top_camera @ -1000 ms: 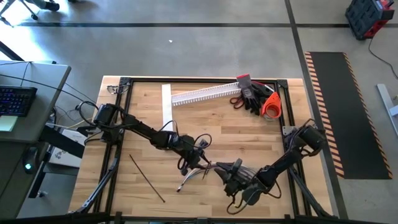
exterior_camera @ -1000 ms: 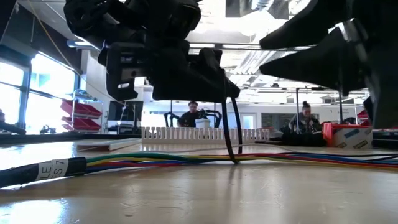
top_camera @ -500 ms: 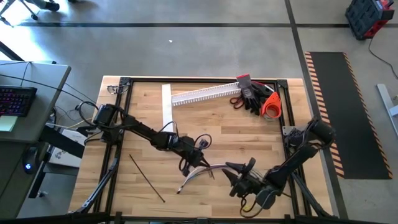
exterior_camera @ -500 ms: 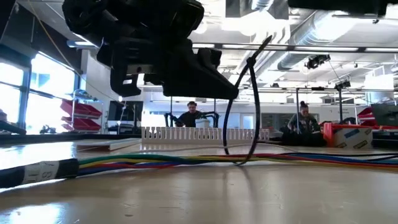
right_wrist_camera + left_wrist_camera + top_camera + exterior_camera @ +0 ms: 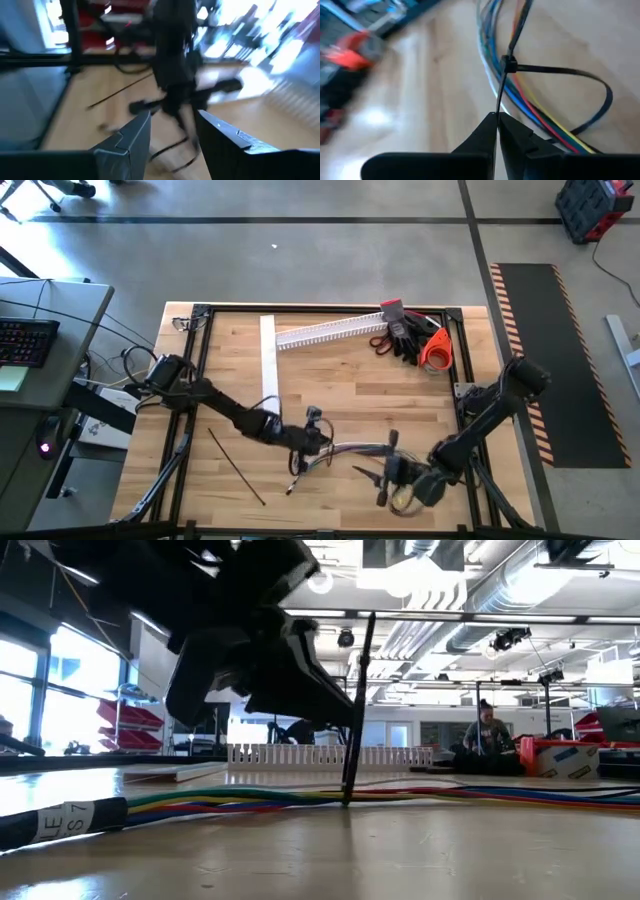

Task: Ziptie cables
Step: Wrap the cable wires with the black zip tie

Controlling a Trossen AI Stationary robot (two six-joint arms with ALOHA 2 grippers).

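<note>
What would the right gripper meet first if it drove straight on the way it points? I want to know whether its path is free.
Probably the left arm's wrist, dead ahead of the open right gripper, with the looped ziptie low between them. Depth is unclear.

A white slotted channel [image 5: 328, 331] lies at the upper middle of the table [image 5: 240, 370], with a flat white strip [image 5: 267, 355] just left, and dark gloves [image 5: 405, 335] and an orange tool [image 5: 436, 350] to its right.

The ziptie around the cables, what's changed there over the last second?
The left gripper has shut on the ziptie tail looped round the cables. The right gripper let go and backed away right, open. Spare ziptie, gloves unchanged.
</note>
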